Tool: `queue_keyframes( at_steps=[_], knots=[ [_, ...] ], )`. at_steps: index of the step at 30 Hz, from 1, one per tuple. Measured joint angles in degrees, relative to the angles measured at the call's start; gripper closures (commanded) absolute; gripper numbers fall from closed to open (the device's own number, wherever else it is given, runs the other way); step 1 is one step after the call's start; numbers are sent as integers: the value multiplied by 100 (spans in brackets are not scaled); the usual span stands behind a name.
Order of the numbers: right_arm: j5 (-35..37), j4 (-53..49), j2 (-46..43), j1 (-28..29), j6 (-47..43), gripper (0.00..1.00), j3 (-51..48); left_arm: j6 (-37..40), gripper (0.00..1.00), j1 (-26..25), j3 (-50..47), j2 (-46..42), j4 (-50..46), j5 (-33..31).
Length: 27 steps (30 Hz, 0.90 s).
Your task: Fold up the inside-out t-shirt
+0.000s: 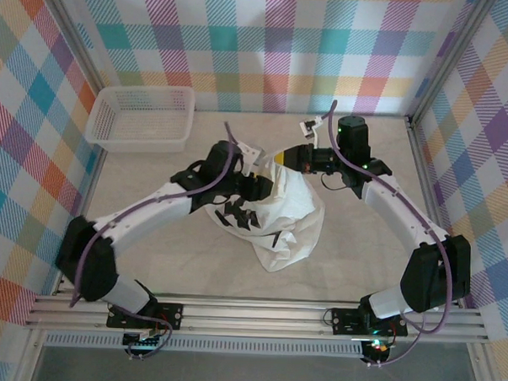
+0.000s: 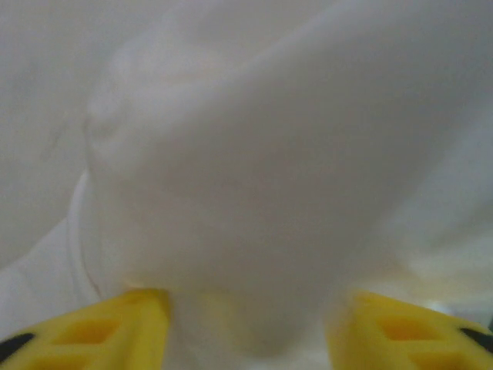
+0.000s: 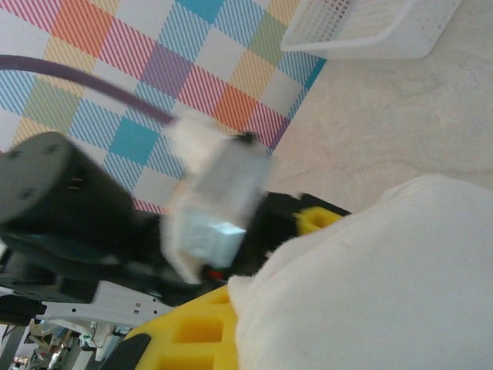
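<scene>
The inside-out t-shirt (image 1: 288, 216) is a white bunch in the middle of the table, its top pulled up between the two arms and black print showing on its left side. My right gripper (image 1: 296, 157) is shut on the shirt's upper edge; its yellow finger (image 3: 192, 331) presses against the white cloth (image 3: 370, 285). My left gripper (image 1: 267, 181) is pushed into the shirt from the left. Its yellow fingers (image 2: 115, 331) stand apart, and a thick fold of the cloth (image 2: 254, 231) fills the gap between them.
A white mesh basket (image 1: 142, 116) stands at the back left of the table, seen also as the basket (image 3: 370, 27) in the right wrist view. The left arm's wrist (image 3: 62, 200) is close beside my right gripper. Checked walls enclose the table.
</scene>
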Motion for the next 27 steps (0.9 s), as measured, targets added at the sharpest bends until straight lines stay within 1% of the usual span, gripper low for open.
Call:
queue_keyframes(
  at_steps=[1, 2, 5, 6, 7, 9, 10, 12, 13, 15, 17, 18, 20, 24, 26, 27],
  knots=[
    [48, -48, 0, 0, -2, 100, 0, -35, 97, -24, 48, 109, -11, -87],
    [149, -131, 0, 0, -2, 100, 0, -74, 100, -50, 92, 168, -11, -177],
    [619, -520, 0, -17, -48, 100, 0, -240, 100, -122, 284, 94, -103, -391],
    [774, -656, 0, -48, -76, 98, 0, -321, 100, -136, 356, 39, -179, -437],
    [957, -798, 4, -111, -164, 97, 0, -422, 100, -136, 459, -61, -326, -457],
    [1285, -951, 87, -317, -417, 98, -7, -664, 100, -107, 691, -247, -673, -376],
    [1445, -968, 192, -428, -608, 96, -9, -796, 100, -94, 872, -332, -894, -271],
    [1506, -992, 566, -573, -1003, 88, 9, -1025, 100, -70, 1185, -415, -1141, 7],
    [1397, -1086, 807, -595, -1180, 82, 85, -1154, 100, -70, 1281, -426, -1198, 157],
    [1281, -1217, 1189, -546, -1362, 68, 251, -1401, 100, -63, 1300, -457, -1305, 396],
    [1248, -1182, 1241, -549, -1388, 57, 136, -1591, 100, -55, 1261, -498, -1397, 529],
    [1307, -1078, 1113, -564, -1353, 54, -24, -1655, 100, -48, 1246, -514, -1434, 551],
    [1567, -778, 525, -592, -1228, 50, -614, -1764, 100, -26, 1215, -518, -1491, 612],
    [2236, -219, -1416, -529, -1088, 46, -1998, -1908, 100, -7, 1209, -472, -1486, 704],
    [2527, -44, -2138, -262, -1005, 45, -2339, -1950, 100, 0, 1209, -426, -1491, 741],
    [2621, -15, -2334, -96, -909, 45, -2402, -1954, 100, 0, 1209, -404, -1493, 741]
  ],
)
